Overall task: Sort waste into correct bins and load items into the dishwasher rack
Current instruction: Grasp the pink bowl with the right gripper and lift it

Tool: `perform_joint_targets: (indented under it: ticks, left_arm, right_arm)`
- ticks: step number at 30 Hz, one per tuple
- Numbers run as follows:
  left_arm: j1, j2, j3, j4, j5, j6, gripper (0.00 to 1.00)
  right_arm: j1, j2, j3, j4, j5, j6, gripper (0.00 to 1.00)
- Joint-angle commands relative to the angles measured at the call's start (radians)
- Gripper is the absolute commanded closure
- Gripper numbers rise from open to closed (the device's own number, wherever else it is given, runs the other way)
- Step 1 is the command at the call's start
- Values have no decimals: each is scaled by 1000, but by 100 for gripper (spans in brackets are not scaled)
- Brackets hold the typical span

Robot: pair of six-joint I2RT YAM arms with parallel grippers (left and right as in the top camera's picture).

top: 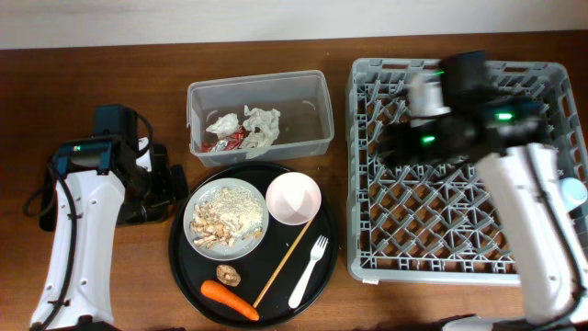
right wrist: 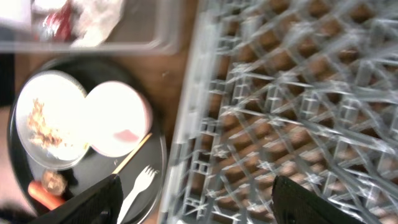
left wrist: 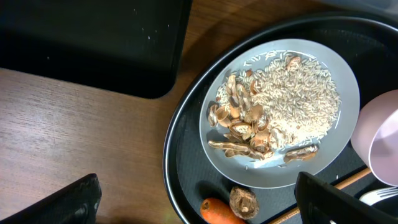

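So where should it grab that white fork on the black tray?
Probably mid-handle, coming straight down from above and closing across the narrow width. The fork lies flat on the tray, tines toward the bowl; its slim handle has bare tray on its right and the chopstick close on its left.

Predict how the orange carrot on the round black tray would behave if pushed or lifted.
The carrot looks rounded and tapered, so a push would probably roll it in a curve. It seems solid: likely stiff, not floppy. Its smooth skin might slip when gripped.
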State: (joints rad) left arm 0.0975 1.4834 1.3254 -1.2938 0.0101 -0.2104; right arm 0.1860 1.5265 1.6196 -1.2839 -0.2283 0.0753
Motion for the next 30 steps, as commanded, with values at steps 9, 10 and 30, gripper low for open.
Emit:
perform_joint_targets:
  ticks: [9, 10, 30]
  left_arm:
    - [2, 4, -1, 2, -3, -6, 1]
    - [2, 4, -1, 2, -3, -6, 1]
    - [2, 4, -1, 2, -3, -6, 1]
  right_arm:
    - [386, 367, -156, 272, 149, 184, 28]
    - [393, 401, -157, 292, 178, 215, 29]
    - [418, 346, -156, 348, 319, 259, 96]
